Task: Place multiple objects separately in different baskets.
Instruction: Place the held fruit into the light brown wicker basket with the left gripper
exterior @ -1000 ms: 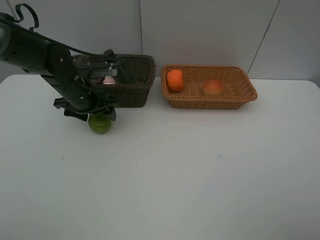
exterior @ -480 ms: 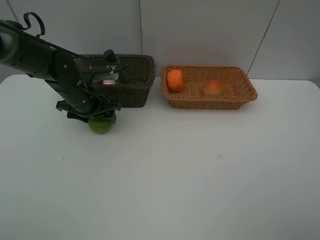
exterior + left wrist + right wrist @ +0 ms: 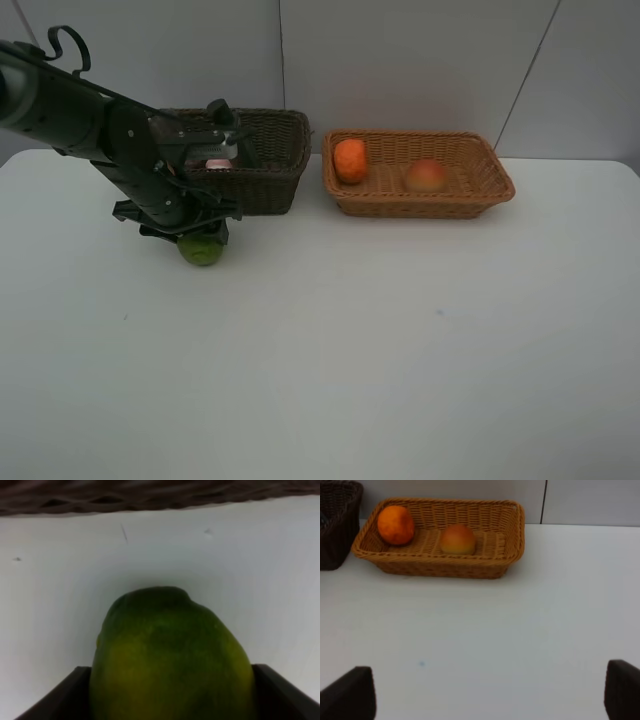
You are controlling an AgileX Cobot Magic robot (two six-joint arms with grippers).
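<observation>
A bumpy green citrus rests on the white table just in front of the dark brown basket. My left gripper is lowered over it, with a finger pressed against each side of the fruit. A pink white-capped bottle shows inside the dark basket behind the arm. The light tan basket holds an orange tangerine and a red-yellow peach. My right gripper is open above bare table, seen only in its wrist view.
The two baskets stand side by side at the back of the white table, against a grey wall. The left arm reaches in from the upper left, partly covering the dark basket.
The left gripper has sunk a little lower over the green citrus and its fingers have come in against it. The fruit stays in place on the table.
</observation>
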